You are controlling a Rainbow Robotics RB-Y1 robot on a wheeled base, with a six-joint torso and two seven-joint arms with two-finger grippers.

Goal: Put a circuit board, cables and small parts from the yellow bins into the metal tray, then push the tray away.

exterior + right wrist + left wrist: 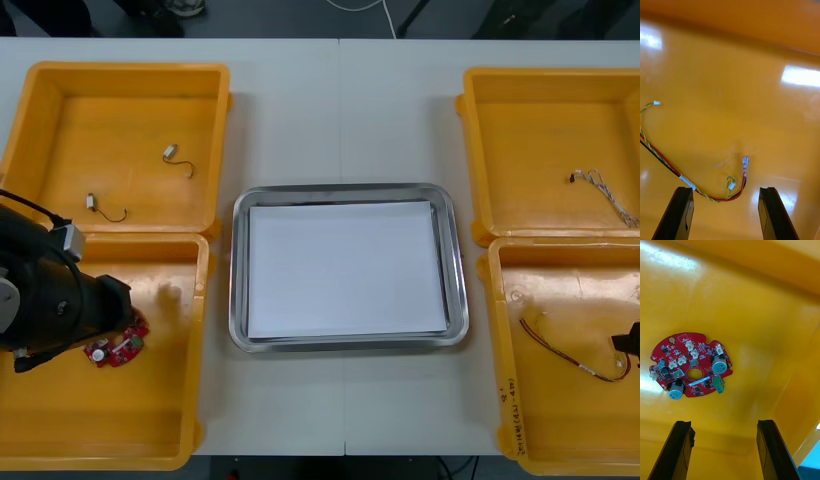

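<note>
Left wrist view: your left gripper (723, 423) has its fingers apart with nothing between them. The round red circuit board (690, 364) lies flat ahead of the fingertips, nearer one finger than the other and not centred in the gap. Judgement: shift across before you descend. In the front view the board sits in the lower-left yellow plastic bin (100, 440), and the white-lined shiny metal tray (350, 343) is at centre. At lower right, your right gripper (724, 189), fingers also apart, hovers over the red and yellow cable (688, 182).

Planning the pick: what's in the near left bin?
Red circuit board, open left gripper over it; the arm hides part of the bin. Right gripper open over the red-yellow cable.
</note>
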